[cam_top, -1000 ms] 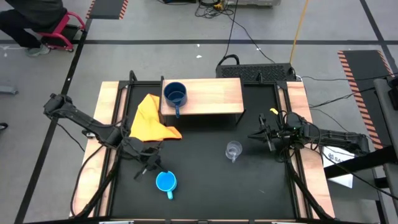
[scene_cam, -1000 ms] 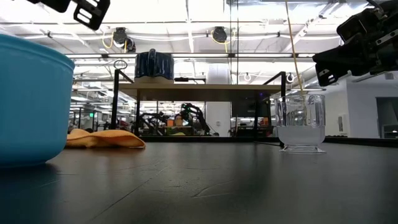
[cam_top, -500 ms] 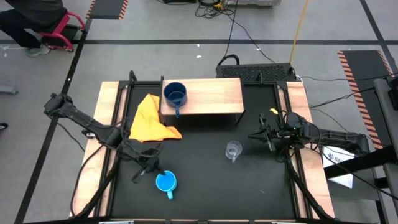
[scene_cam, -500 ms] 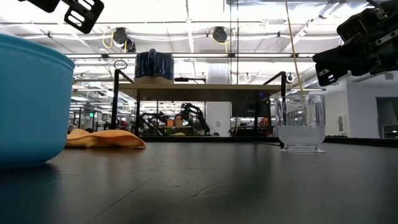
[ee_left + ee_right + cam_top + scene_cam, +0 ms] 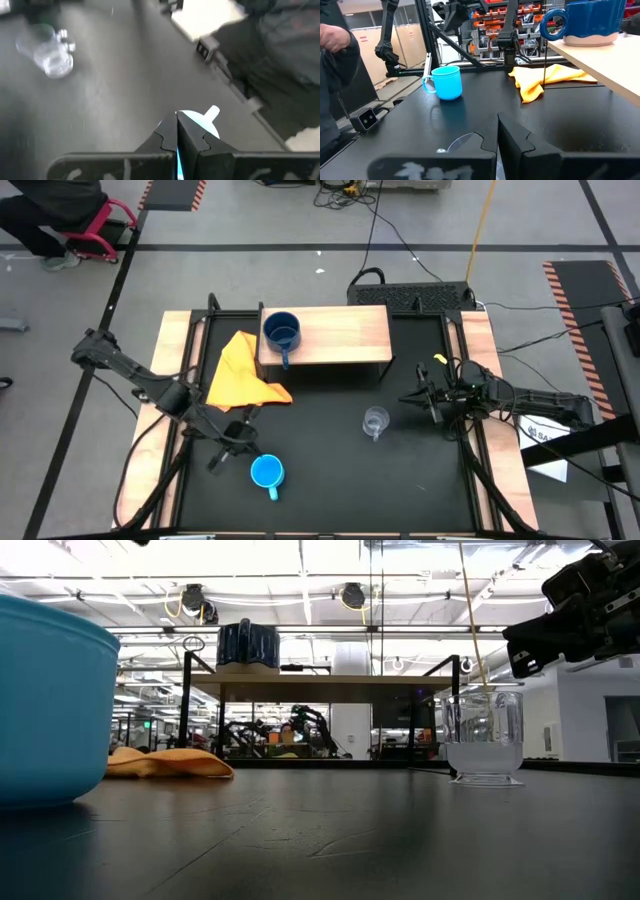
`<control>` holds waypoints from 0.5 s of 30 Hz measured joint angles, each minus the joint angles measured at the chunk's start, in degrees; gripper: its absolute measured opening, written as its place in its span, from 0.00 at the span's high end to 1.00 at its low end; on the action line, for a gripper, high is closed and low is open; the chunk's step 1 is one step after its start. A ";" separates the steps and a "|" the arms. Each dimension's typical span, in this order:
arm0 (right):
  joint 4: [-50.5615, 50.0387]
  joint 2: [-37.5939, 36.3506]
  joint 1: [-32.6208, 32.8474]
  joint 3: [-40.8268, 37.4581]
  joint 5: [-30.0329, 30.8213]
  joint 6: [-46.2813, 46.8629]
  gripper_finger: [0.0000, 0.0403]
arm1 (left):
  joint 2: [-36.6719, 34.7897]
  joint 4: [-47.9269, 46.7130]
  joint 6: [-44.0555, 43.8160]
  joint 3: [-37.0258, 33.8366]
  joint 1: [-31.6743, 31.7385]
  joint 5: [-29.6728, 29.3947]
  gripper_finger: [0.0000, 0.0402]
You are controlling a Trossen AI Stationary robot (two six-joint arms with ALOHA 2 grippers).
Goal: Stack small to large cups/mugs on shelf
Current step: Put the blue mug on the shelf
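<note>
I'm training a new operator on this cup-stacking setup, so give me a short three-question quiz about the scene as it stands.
1. True or false: the large dark blue mug stands on the low light-wood shelf.
2. Multiple choice: the small clear glass cup stands nearest which gripper? A) left gripper B) right gripper C) equally near both
3. Fill in: the crumpled yellow-orange cloth lies on the black tabletop, beside the shelf's ____ end as the high view shows it.

Key
1. True.
2. B; the left gripper, shut and holding nothing, is next to the mid-size light blue mug.
3. Left.
</note>
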 joint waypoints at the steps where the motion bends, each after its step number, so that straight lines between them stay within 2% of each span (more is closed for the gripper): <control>1: 0.03 0.00 0.00 0.00 0.00 -0.04 1.00 | 0.81 -0.28 -0.11 0.54 0.44 0.00 1.00; 8: 0.04 0.00 0.00 0.00 0.00 -0.06 1.00 | 10.14 -4.00 -0.90 4.44 2.91 3.34 1.00; 15: 0.02 0.00 0.00 0.00 0.00 -0.06 1.00 | 14.58 -6.93 -2.33 6.06 3.83 5.52 1.00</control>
